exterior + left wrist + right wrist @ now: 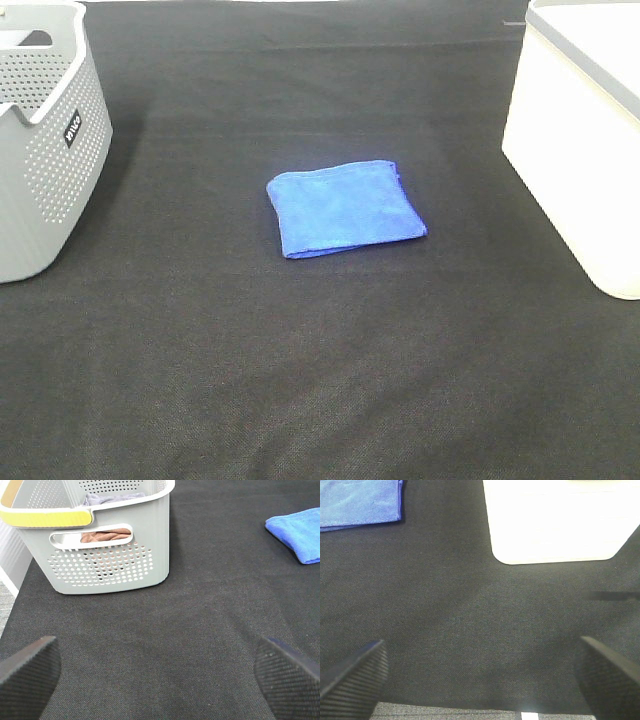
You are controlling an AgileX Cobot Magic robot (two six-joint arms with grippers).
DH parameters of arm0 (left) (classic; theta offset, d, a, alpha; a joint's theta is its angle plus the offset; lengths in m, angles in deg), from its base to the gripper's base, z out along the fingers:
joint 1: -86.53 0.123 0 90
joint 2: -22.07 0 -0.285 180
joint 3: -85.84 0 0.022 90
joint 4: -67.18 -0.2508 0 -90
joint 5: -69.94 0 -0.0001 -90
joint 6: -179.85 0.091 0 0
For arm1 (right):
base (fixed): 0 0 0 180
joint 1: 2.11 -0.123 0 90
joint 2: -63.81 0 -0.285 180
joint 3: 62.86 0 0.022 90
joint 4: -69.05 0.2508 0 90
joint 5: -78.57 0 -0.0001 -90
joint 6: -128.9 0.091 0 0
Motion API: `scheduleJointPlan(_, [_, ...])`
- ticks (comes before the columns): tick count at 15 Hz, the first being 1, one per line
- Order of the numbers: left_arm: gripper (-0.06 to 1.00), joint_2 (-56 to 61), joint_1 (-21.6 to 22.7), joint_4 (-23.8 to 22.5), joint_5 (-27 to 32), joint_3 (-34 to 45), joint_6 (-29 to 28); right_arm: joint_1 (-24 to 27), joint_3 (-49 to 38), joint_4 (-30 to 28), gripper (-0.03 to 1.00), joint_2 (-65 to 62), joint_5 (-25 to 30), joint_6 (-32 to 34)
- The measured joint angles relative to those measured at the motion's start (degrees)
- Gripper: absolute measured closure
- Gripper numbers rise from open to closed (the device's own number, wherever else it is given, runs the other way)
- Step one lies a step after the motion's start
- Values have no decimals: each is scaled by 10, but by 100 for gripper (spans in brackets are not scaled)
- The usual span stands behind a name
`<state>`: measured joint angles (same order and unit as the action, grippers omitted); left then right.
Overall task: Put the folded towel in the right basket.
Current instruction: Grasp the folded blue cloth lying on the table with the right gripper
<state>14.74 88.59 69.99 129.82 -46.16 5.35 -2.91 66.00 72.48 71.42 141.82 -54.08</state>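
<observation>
Exterior high: folded blue cloth towel, a grey perforated plastic basket well left of it, a white smooth-walled basket well right. Away from the towel, left gripper and right gripper have fingers spread wide.

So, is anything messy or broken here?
Nothing stands out. The blue towel lies neatly folded, a bit turned, on the black table between the gray basket and the white basket. Nothing looks spilled or broken.
</observation>
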Motion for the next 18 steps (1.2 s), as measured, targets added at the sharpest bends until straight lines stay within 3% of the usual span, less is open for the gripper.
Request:
scheduleJointPlan(12, [-4,0,0,0,0,0,0,0,3,1,0,0,0,-4])
scheduleJointPlan(14, [-4,0,0,0,0,0,0,0,62,30,0,81,3,-19])
scheduleJointPlan(18, [-4,0,0,0,0,0,0,0,278,91,0,392,64,-25])
